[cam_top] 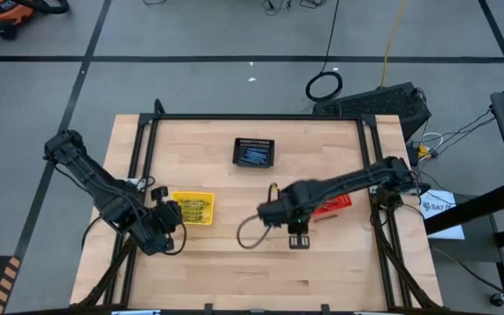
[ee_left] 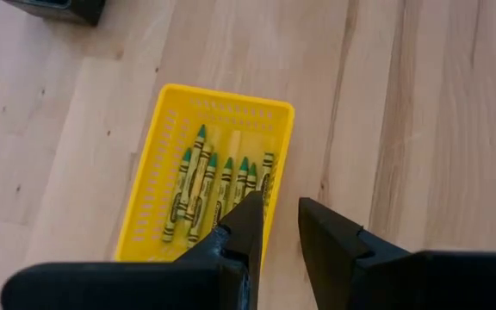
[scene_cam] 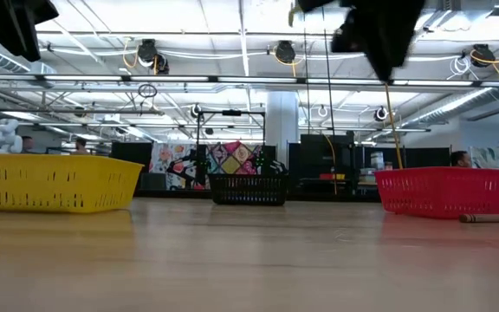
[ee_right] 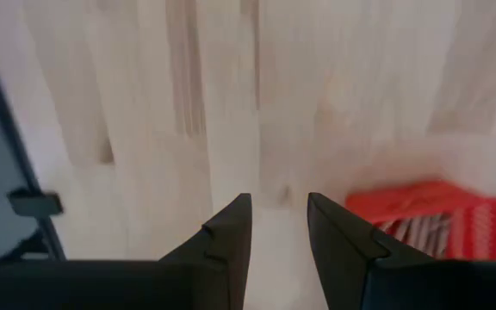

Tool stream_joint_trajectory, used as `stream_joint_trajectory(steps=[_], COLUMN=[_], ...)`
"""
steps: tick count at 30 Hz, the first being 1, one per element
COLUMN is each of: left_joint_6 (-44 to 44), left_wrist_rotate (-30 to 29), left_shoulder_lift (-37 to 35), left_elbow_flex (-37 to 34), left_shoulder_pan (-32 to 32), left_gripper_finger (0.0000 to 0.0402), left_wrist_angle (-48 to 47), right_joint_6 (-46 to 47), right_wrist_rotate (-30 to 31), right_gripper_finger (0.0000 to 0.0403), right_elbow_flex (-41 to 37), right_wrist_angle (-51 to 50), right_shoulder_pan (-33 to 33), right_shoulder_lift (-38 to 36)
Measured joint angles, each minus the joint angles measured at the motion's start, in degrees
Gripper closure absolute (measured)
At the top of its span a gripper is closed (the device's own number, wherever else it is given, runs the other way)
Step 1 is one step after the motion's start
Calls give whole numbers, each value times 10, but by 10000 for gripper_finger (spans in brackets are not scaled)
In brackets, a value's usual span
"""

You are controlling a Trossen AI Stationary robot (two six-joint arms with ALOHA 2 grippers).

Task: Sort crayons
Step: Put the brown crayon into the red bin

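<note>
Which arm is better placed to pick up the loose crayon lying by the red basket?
Right. The right gripper hangs open near the red basket and the crayon beside it; the left gripper is over by the yellow basket.

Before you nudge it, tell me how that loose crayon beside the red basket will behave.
The loose crayon lies flat on the table beside the red basket, a thin round-looking stick, so it will probably roll if pushed sideways. It looks light and stiff. Lying so low, it may slip from the fingers.

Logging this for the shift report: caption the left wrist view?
Left hand, open and empty, above yellow basket holding green-tipped crayons.
</note>
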Motion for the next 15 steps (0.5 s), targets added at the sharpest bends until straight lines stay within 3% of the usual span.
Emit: stream_joint_trajectory(steps=[7, 15], left_joint_6=[0, 0], left_wrist_rotate=[0, -2], left_shoulder_lift=[0, 0], left_elbow_flex=[0, 0], left_shoulder_pan=[0, 0], left_gripper_finger=[322, 322], left_wrist_angle=[-1, -2], right_joint_6=[58, 169], right_wrist_rotate=[0, -1], right_gripper_finger=[300, 300], right_elbow_flex=[-112, -311], right_wrist_angle=[19, 199], right_shoulder_pan=[48, 75], right_shoulder_lift=[-6, -117])
